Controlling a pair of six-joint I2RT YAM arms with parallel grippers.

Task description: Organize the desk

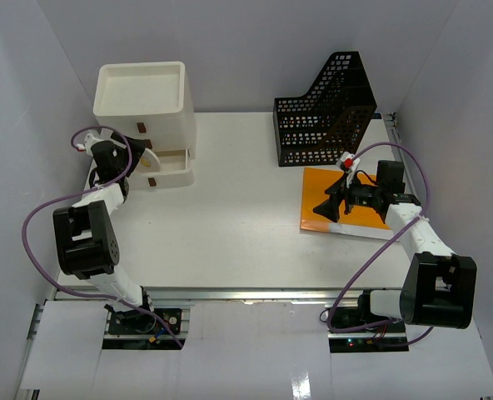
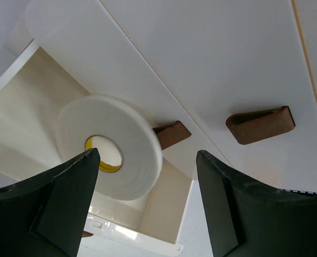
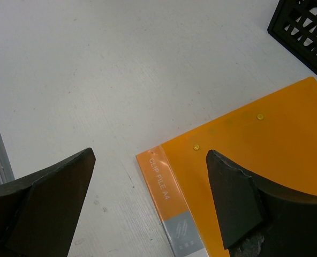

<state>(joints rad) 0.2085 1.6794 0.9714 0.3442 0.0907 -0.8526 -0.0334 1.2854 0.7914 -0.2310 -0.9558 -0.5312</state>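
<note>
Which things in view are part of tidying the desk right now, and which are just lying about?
In the job: tape roll at the open drawer of the drawer box, in front of the open left gripper; orange clip file on the desk, below the open right gripper.
Lying about: black mesh file rack, untouched, though likely where the file goes.

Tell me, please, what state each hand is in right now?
Left hand: open, gripping nothing; a tape roll sits just beyond it.
Right hand: open, empty, above the folder.
</note>
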